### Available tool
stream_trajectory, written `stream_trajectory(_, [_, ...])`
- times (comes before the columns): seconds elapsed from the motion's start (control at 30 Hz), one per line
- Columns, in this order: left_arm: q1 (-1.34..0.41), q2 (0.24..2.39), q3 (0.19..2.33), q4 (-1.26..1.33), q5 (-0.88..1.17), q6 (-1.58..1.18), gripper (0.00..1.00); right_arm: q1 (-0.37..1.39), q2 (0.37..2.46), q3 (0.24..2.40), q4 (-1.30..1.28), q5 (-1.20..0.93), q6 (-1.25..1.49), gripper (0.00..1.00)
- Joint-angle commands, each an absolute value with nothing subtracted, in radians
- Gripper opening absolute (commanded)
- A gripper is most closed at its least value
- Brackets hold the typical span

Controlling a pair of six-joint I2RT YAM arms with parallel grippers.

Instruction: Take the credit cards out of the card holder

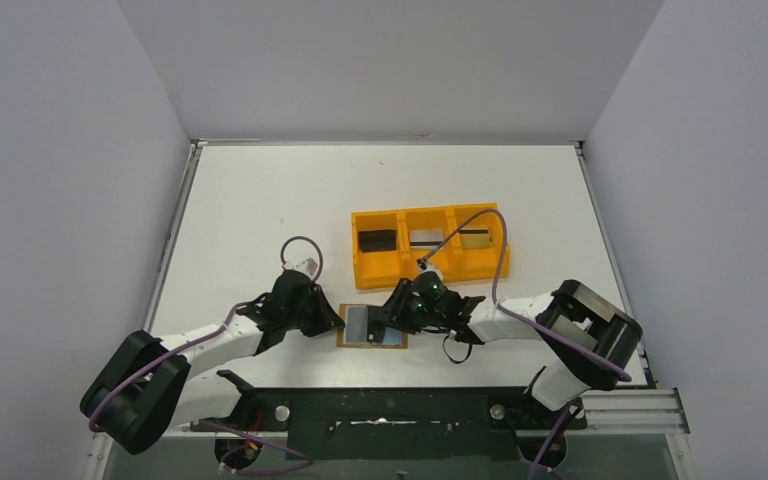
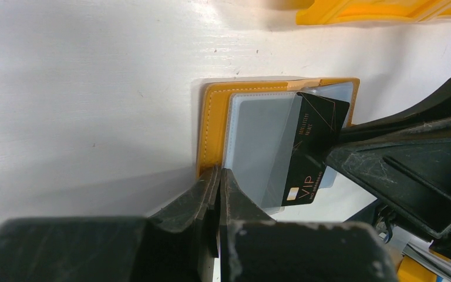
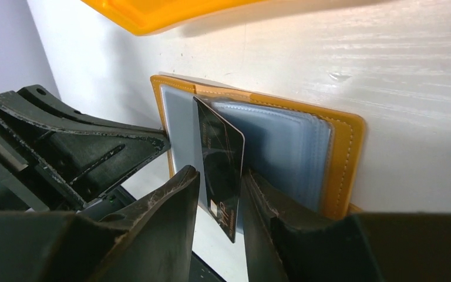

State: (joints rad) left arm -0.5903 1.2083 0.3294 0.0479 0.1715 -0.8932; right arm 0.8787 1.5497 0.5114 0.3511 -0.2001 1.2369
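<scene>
The card holder (image 1: 372, 327) lies open and flat on the tabletop (image 1: 260, 220), just in front of the arm bases, with its clear pockets facing up. The orange tray (image 1: 380, 275) stands near it, further from the arms.

The task looks partly done. In the tray, the left compartment holds a dark card (image 1: 377, 240) and the middle one a pale card (image 1: 425, 237). The right compartment shows something thin and dark, but I cannot tell what it is. I judge these two to be cards already taken out.

One black card (image 2: 316, 147) is now in work. It is tilted up from the holder, with one end out past the holder's edge and the other end over the clear pockets; whether that end sits inside a pocket I cannot tell.

The right gripper (image 3: 220, 173) has its jaws released, one on each side of this card with a visible gap, so they do not pinch it. The left gripper (image 2: 218, 176) has its jaws clenched together, and their tips rest on the leather border of the holder, probably to keep it in place.

What is left, in my judgement: to catch the black card, draw it free, and bring it to the tray. Whether more cards hide in the pockets, the pictures do not show.
</scene>
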Motion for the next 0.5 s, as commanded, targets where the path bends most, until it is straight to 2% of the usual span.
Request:
stream_trajectory(0.0, [-0.596,1.235,0.330,0.005,0.156,-0.860,0.00,0.902,1.572,0.576,0.167,-0.090,1.181,0.31])
stream_trajectory(0.1, [-0.596,1.233,0.330,0.004,0.155,-0.861,0.00,0.903,1.576,0.555,0.250,-0.123,1.190,0.21])
stream_trajectory(0.2, [-0.596,1.229,0.330,-0.002,0.151,-0.861,0.00,0.902,1.577,0.561,0.259,-0.130,1.190,0.02])
stream_trajectory(0.47, [-0.595,1.198,0.323,-0.015,0.131,-0.876,0.00,0.887,1.412,0.522,0.187,-0.036,1.174,0.00])
